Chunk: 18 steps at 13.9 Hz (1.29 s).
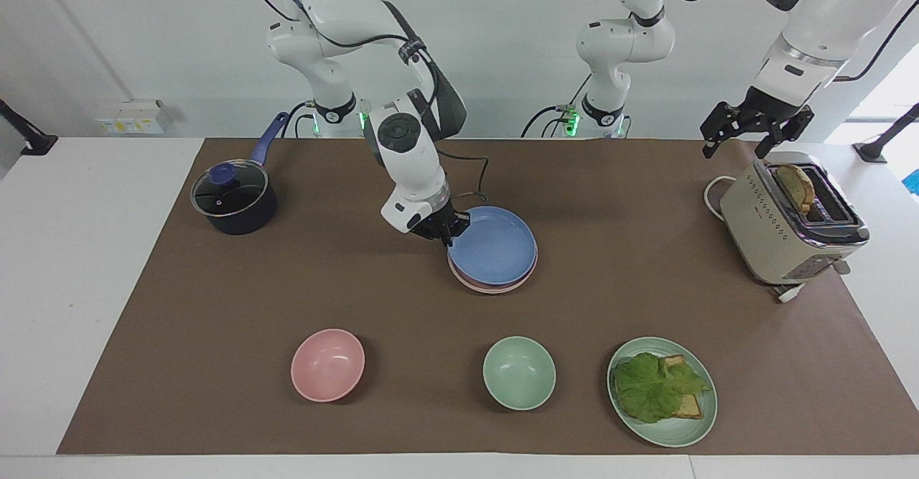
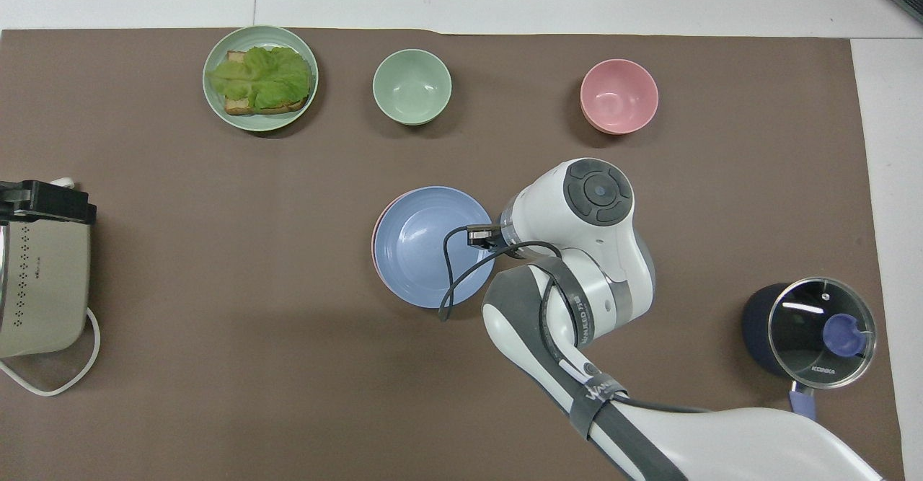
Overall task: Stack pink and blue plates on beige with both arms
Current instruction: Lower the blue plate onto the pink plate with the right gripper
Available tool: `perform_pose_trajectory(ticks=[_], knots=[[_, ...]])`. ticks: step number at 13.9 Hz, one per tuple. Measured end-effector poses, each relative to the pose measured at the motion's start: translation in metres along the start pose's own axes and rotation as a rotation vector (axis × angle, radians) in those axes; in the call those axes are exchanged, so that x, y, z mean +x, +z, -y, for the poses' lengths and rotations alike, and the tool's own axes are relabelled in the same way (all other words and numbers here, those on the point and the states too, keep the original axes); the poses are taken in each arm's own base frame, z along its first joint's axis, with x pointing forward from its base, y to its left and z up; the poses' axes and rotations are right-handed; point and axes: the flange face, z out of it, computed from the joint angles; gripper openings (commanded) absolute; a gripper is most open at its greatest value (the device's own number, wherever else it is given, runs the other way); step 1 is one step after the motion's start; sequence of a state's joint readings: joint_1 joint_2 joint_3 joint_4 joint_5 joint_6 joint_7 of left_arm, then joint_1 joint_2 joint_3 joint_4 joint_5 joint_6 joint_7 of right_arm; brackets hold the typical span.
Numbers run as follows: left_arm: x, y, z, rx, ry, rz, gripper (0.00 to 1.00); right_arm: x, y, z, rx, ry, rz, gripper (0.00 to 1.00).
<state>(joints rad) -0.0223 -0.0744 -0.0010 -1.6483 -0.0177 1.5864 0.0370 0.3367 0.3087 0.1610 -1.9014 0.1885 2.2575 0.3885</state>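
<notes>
The blue plate [image 1: 495, 245] [image 2: 425, 246] lies nearly level on the pink plate [image 1: 490, 286], in the middle of the brown mat. Only a thin pink edge [image 2: 375, 239] shows around it. My right gripper [image 1: 446, 231] [image 2: 482, 236] is shut on the blue plate's rim, on the side toward the right arm's end of the table. The beige plate is hidden under the pile. My left gripper [image 1: 750, 134] [image 2: 43, 203] hangs open over the toaster and holds nothing; that arm waits.
A beige toaster [image 1: 790, 224] with bread stands at the left arm's end. A lidded dark pot [image 1: 233, 199] sits at the right arm's end. Farther from the robots lie a pink bowl [image 1: 327, 364], a green bowl [image 1: 518, 373] and a green plate [image 1: 671, 432] with lettuce and toast.
</notes>
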Motion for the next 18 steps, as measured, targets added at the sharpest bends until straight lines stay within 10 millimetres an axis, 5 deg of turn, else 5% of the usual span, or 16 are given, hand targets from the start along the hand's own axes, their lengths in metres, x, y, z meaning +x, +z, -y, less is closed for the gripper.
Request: perform_pose_trajectory(ticks=[14, 16, 18], knots=[[0.000, 0.000, 0.000, 0.000, 0.000, 0.000, 1.00, 0.002, 0.011, -0.004, 0.031, 0.007, -0.020, 0.01], [0.000, 0.000, 0.000, 0.000, 0.000, 0.000, 1.00, 0.002, 0.012, -0.004, 0.031, 0.007, -0.018, 0.20], [0.000, 0.000, 0.000, 0.000, 0.000, 0.000, 1.00, 0.002, 0.012, -0.004, 0.031, 0.007, -0.018, 0.58]])
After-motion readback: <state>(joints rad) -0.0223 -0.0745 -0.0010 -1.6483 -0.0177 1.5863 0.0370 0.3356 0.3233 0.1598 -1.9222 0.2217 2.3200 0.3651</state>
